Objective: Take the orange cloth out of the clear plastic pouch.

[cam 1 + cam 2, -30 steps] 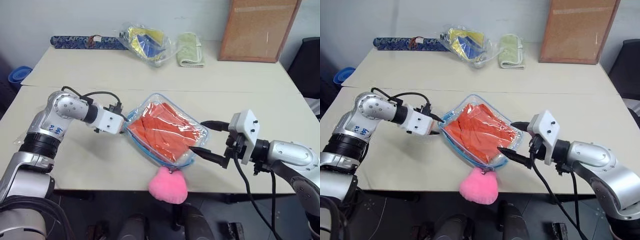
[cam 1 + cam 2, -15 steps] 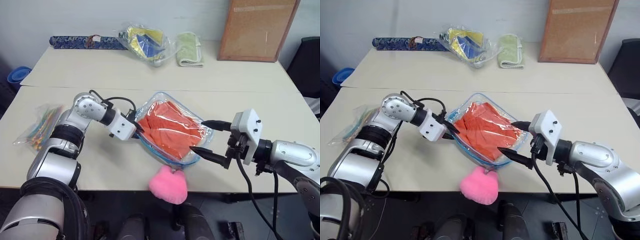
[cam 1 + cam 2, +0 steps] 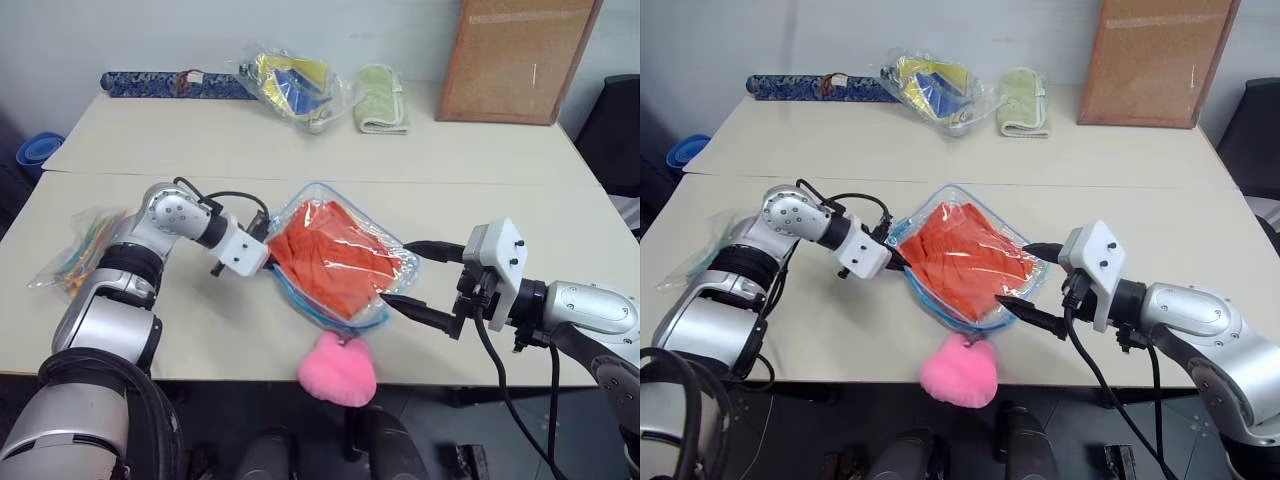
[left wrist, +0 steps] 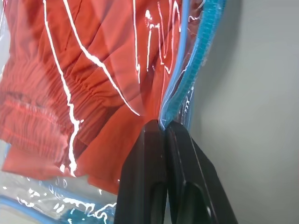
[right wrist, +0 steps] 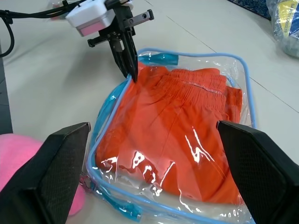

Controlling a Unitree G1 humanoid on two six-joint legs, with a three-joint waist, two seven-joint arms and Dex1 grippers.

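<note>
The clear plastic pouch (image 3: 322,191) with light blue trim lies near the table's front edge, its pink fluffy heart charm (image 3: 338,368) hanging over that edge. The orange cloth (image 3: 335,258) sits inside it, wrinkled and gathered. My left gripper (image 3: 268,258) is shut on the pouch's left edge; the left wrist view shows the black fingers (image 4: 150,140) pinching the blue trim (image 4: 191,70). My right gripper (image 3: 405,278) stands open at the pouch's right end, one finger on each side of that end. The right wrist view shows the cloth (image 5: 173,126) between its wide-spread fingers.
At the back of the table lie a crinkly clear bag with yellow and blue contents (image 3: 292,85), a pale green folded towel (image 3: 380,98) and a dark patterned roll (image 3: 175,84). A cork board (image 3: 515,55) leans back right. A bag of coloured sticks (image 3: 85,255) lies at the left.
My left gripper has shut on the pouch's left edge and moved slightly right and down. The pouch has shifted a little toward the right gripper. The right arm has stayed still.
</note>
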